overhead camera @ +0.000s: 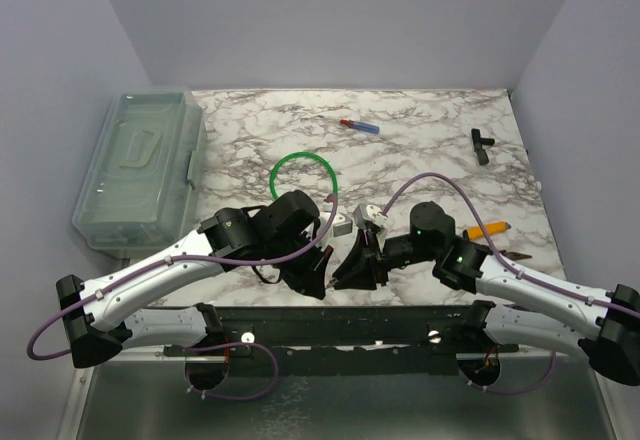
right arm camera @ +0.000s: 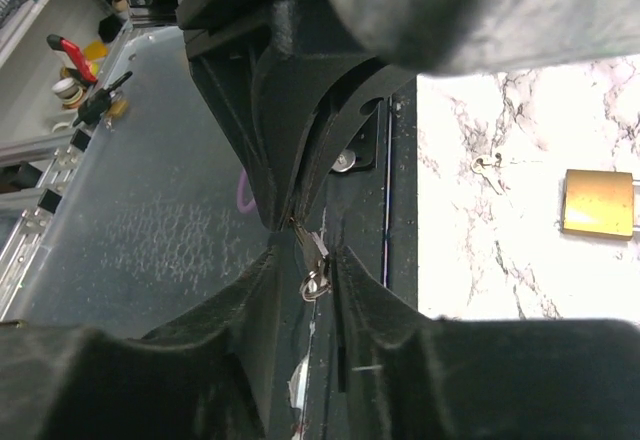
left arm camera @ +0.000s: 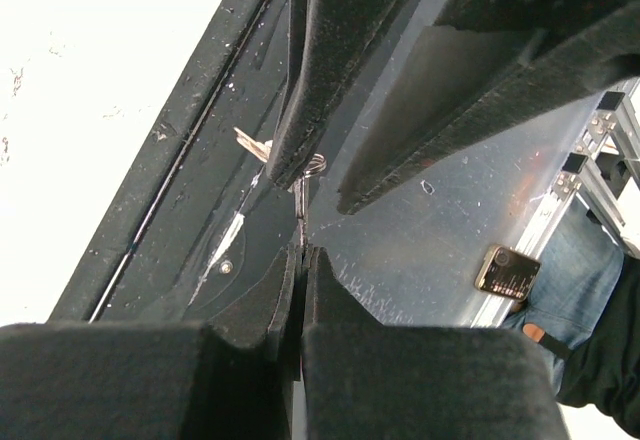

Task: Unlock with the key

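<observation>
Both arms fold inward low over the worktop's near edge, the left pincer point(overhead camera: 322, 278) and right pincer point(overhead camera: 345, 270) meeting tip to tip, the left pinched closed, the right slightly open.

The two grippers — left point(overhead camera: 322, 282), right point(overhead camera: 350, 272) — meet tip to tip at the worktop's point(overhead camera: 440, 160) near edge, leaving only a small gap between them. Close at 12 o'clock, the padlock point(overhead camera: 345, 223) and green ring point(overhead camera: 304, 175) crowd the approach. The box point(overhead camera: 140, 170) walls off 10 o'clock. Toward 1 o'clock the marble lies open — only the pen point(overhead camera: 360, 126) and a black clip point(overhead camera: 481, 145) lie far back.
</observation>
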